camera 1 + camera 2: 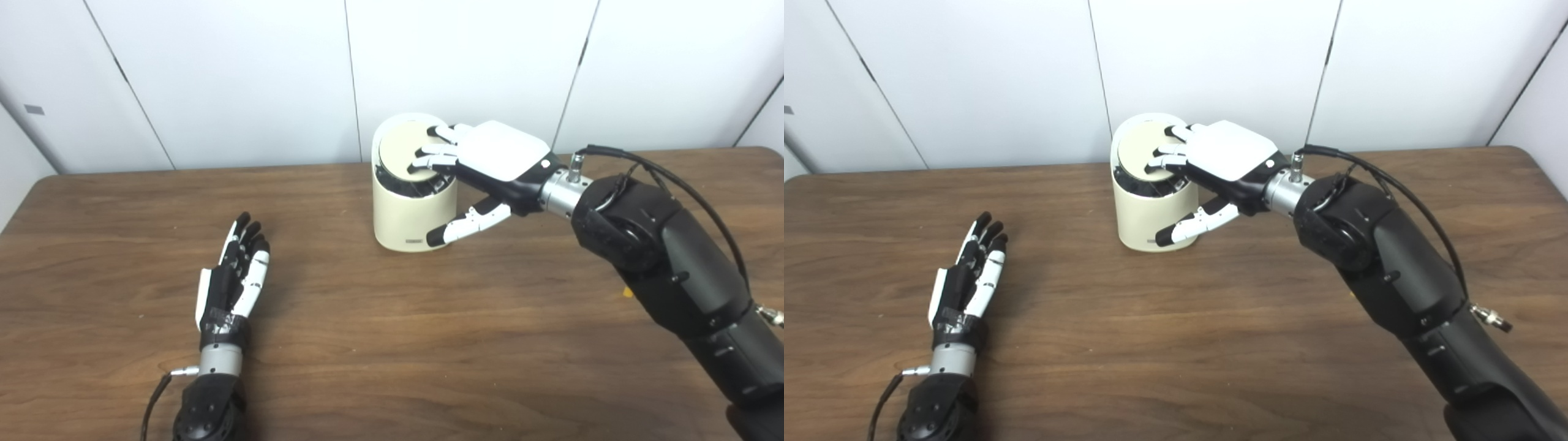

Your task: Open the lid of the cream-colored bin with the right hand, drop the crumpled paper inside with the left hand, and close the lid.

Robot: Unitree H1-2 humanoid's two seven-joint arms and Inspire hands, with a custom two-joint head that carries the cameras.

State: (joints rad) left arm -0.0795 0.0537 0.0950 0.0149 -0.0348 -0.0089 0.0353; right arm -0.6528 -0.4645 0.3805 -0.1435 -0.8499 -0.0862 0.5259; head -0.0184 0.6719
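Note:
The cream-colored bin [409, 215] stands at the back middle of the table. Its round lid [399, 149] sits tilted in the rim, with a dark gap showing along its front edge. My right hand [490, 160] reaches over the bin from the right. Its fingers [432, 160] lie spread flat on the lid, while the thumb [468, 225] hangs down beside the bin's front wall. My left hand [236, 269] hovers above the table at the left, fingers straight and holding nothing. No crumpled paper shows in either view.
The brown wooden table [392, 343] runs across the whole view. White wall panels [233, 73] stand close behind its far edge. A small yellow speck [628, 293] lies by my right forearm.

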